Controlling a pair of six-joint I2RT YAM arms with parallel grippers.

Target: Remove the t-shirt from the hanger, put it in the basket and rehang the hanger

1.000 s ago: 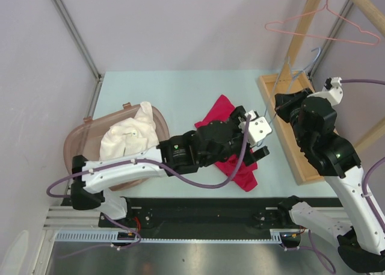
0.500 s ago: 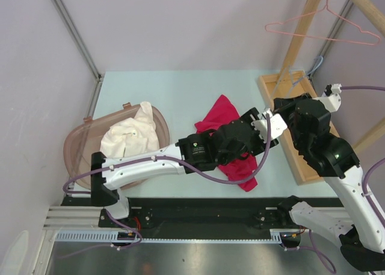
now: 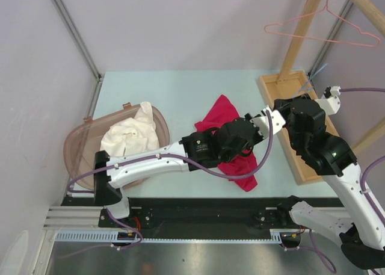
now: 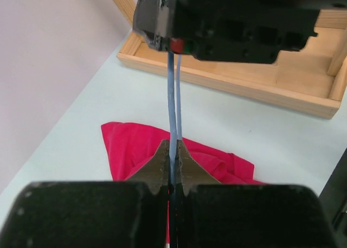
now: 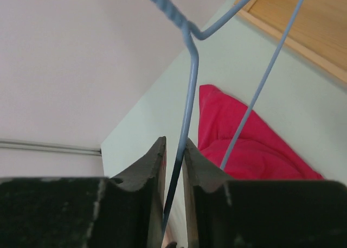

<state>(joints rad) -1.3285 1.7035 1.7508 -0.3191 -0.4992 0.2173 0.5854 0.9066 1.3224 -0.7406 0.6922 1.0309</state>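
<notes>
Shirt (image 3: 219, 111) lies crumpled on the bench (image 3: 168, 88), left of the tray (image 3: 283, 85). Left wrist: left fingers (image 4: 159, 162) clamp the hanger (image 4: 172, 107) wire, short of the tray. Right wrist: right fingers (image 5: 154, 164) are opening around it.

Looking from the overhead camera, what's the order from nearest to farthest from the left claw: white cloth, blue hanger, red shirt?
1. Blue hanger: pinched in the left gripper itself.
2. Red shirt: on the table, partly under that arm.
3. White cloth: in the basket, far off to the left.
</notes>
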